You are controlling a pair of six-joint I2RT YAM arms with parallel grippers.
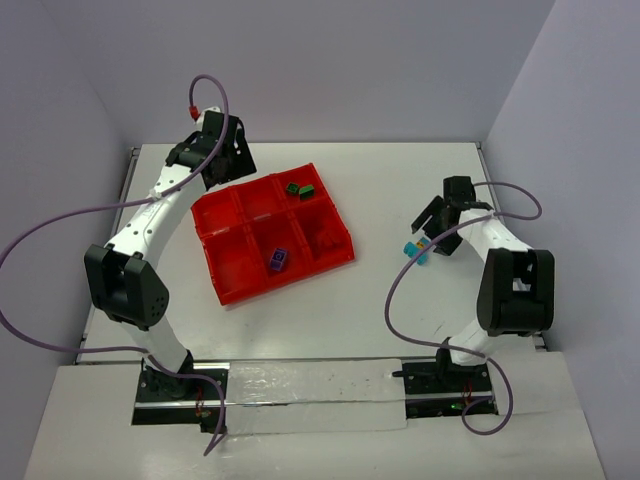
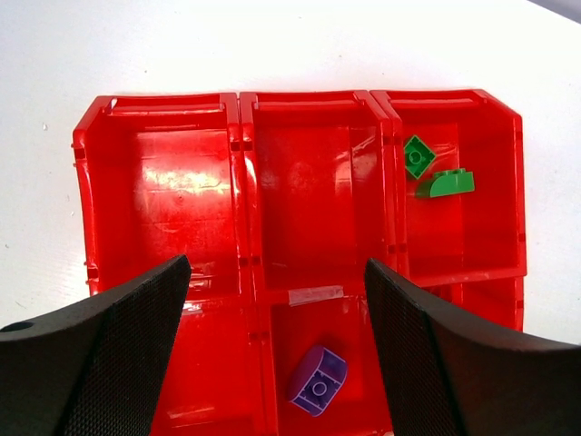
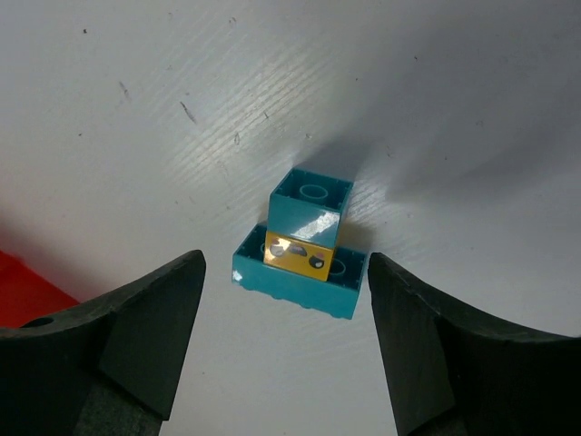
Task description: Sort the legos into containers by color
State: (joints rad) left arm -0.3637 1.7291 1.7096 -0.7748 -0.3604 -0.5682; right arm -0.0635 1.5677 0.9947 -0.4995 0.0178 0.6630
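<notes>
The red tray (image 1: 228, 280) lies at the table's middle left, with six compartments. Two green legos (image 1: 300, 188) lie in its far right compartment and show in the left wrist view (image 2: 434, 173). A purple lego (image 1: 278, 259) lies in the near middle compartment (image 2: 318, 381). My left gripper (image 1: 218, 165) is open and empty, high over the tray's far left (image 2: 277, 263). A light blue lego stack with a yellow brick (image 3: 302, 250) stands on the table right of the tray (image 1: 416, 247). My right gripper (image 1: 428, 228) is open just above and around it (image 3: 286, 259), not touching.
White table (image 1: 330, 330) with grey walls at the back and sides. The tray's corner (image 3: 23, 286) shows left of my right gripper. Purple cables (image 1: 60, 225) loop beside both arms.
</notes>
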